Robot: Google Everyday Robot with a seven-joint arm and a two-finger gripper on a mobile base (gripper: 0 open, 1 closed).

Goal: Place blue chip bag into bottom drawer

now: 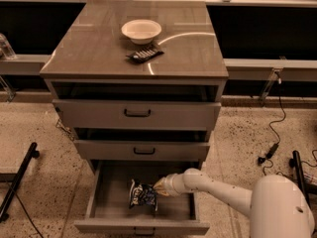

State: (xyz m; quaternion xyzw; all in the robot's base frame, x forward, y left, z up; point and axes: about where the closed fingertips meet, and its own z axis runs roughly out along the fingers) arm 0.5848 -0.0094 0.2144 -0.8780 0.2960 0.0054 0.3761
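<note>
- Far left on the floor you've got a black stand leg (17, 180), well away from the cabinet (74, 58).
- On the cabinet's top surface there's a white bowl (141, 31) near the back, and a small dark packet (144, 55) just in front of it.
- The bottom drawer (111, 197) is pulled way out. The two drawers (137, 114) above it stick out far less.
- The blue bag (142, 194) is inside the bottom drawer, roughly in the middle, crumpled, with the white lettering facing up.
- Your gripper (159, 186) is down inside that drawer, right at the bag's upper right edge and touching it. Honestly can't tell if it's clamped on the bag or has let go.
- The white arm (218, 191) reaches in from the right, over the drawer's right side, back to the base (280, 207) at bottom right.
- Further right, a black cable (271, 133) snakes across the floor.
</note>
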